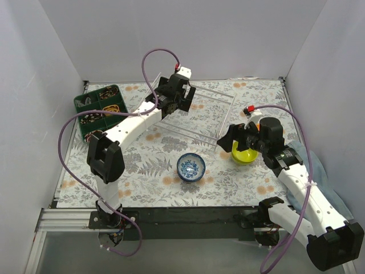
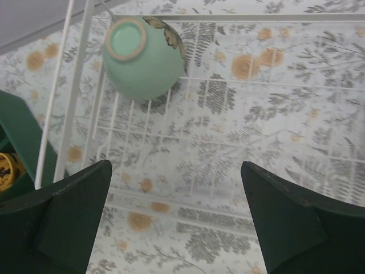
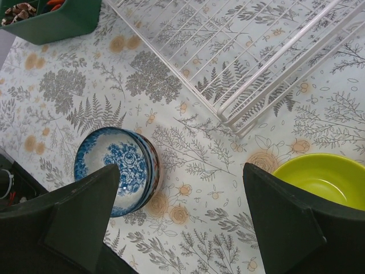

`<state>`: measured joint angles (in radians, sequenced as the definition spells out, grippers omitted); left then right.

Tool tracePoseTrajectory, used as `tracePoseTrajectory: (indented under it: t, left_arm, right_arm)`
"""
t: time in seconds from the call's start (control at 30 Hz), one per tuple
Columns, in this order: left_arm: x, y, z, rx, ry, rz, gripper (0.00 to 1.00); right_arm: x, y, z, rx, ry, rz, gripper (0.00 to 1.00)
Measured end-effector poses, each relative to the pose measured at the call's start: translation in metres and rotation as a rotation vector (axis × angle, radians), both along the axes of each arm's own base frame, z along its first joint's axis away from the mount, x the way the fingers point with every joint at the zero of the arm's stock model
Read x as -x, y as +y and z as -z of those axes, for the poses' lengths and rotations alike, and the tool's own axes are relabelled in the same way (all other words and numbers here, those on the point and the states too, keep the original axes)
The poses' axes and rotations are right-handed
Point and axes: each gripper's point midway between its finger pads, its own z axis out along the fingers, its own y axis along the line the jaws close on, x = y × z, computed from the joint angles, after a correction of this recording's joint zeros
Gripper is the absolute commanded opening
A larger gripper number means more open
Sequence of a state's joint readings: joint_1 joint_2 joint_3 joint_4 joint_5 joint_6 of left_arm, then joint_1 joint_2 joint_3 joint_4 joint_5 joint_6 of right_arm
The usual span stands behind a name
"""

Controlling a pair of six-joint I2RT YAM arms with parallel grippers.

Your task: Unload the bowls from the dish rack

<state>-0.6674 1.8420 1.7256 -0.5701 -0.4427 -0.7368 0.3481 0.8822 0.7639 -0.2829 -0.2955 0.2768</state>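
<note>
The white wire dish rack (image 1: pixel 212 112) lies at the back middle of the table. My left gripper (image 1: pixel 180 98) hovers over its left end, open and empty. In the left wrist view (image 2: pixel 177 220) a pale green bowl (image 2: pixel 141 60) lies upside down in the rack (image 2: pixel 77 85), ahead of the jaws, with a patterned bowl's rim (image 2: pixel 169 34) behind it. A blue-and-white bowl (image 1: pixel 190 167) (image 3: pixel 117 171) stands on the table in front of the rack (image 3: pixel 268 63). My right gripper (image 1: pixel 228 138) (image 3: pixel 182 220) is open and empty, just left of a lime-yellow bowl (image 1: pixel 245 154) (image 3: pixel 322 177).
A dark green compartmented tray (image 1: pixel 100 106) (image 2: pixel 17 134) (image 3: pixel 51 20) with small items sits at the back left beside the rack. A pale blue cloth (image 1: pixel 319 171) lies under the right arm at the right edge. Grey walls enclose the flowered tablecloth.
</note>
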Motion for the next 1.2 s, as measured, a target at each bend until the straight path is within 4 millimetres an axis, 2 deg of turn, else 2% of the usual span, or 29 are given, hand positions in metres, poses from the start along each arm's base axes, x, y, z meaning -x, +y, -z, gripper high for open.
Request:
tracePoseTrajectory:
  t: [0.1, 0.27, 0.43, 0.53, 0.73, 0.97, 1.1, 1.2]
  left_arm:
    - [-0.029, 0.010, 0.012, -0.085, -0.025, -0.015, 0.98]
    - [-0.069, 0.015, 0.033, -0.185, -0.064, 0.003, 0.98]
    - [-0.106, 0.014, 0.055, -0.280, -0.095, 0.041, 0.98]
    - [-0.122, 0.013, 0.074, -0.341, -0.096, 0.067, 0.98]
    - [-0.136, 0.023, 0.112, -0.435, -0.054, 0.094, 0.97]
    - [-0.147, 0.022, 0.108, -0.419, -0.081, 0.072, 0.97]
    - [-0.152, 0.023, 0.120, -0.417, -0.078, 0.053, 0.97]
    - [-0.155, 0.023, 0.120, -0.404, -0.087, 0.034, 0.98]
  right_arm:
    - [0.004, 0.002, 0.002, -0.002, 0.014, -0.021, 0.96]
    - [0.011, 0.005, 0.004, -0.003, 0.038, -0.054, 0.96]
    - [0.016, 0.007, -0.001, -0.003, 0.050, -0.082, 0.96]
    - [0.018, 0.007, -0.002, -0.002, 0.056, -0.089, 0.96]
    - [0.025, 0.005, 0.004, 0.016, 0.088, -0.099, 0.96]
    - [0.025, 0.004, 0.012, 0.038, 0.124, -0.104, 0.96]
    - [0.024, 0.004, 0.014, 0.048, 0.131, -0.108, 0.96]
    - [0.024, 0.004, 0.016, 0.054, 0.134, -0.111, 0.96]
